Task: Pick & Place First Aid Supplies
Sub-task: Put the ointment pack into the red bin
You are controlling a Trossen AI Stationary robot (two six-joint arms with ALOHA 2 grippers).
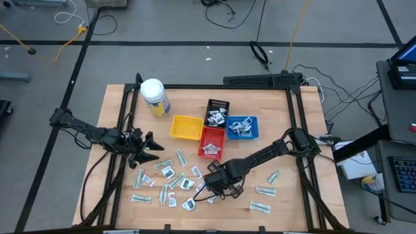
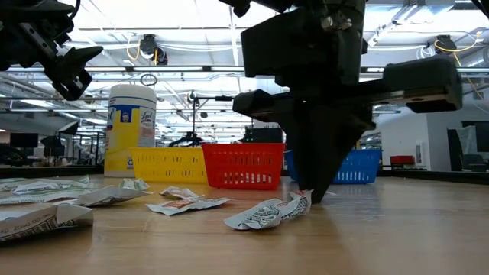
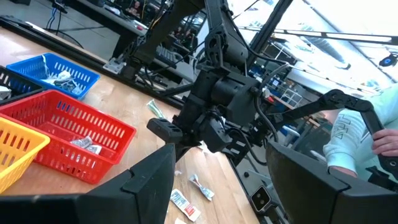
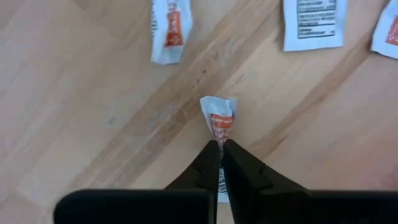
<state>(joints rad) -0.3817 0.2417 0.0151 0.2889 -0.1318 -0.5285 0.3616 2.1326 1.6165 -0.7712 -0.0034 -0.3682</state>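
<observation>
- Grasp is the step in hand: the right gripper stands down at the table, near its front and a little right of centre, with its fingers pinched together on a white slip with a red mark.
- Fingers of that gripper are all but closed; the slip's middle is caught between the tips and an end juts out on either side, crumpled and folded along its middle.
- Slip's long axis runs in line with the fingers, pointing straight away from the wrist; the red print faces up.
- Low view shows the dark fingers touching the wood right beside a crumpled packet; whether that is the same slip I cannot tell.
- Next move, as I judge it, calls for a straight lift without loosening the pinch, then a carry toward the far trays, most likely the red tray, which already holds like pieces; the hold is on the middle only, so the slip may droop or slide out.
- Other packets lie scattered across the near part of the table, with a white square and another red-marked slip near the held one but apart from it.
- Left gripper waits above the left side of the table, fingers part open and empty.
</observation>
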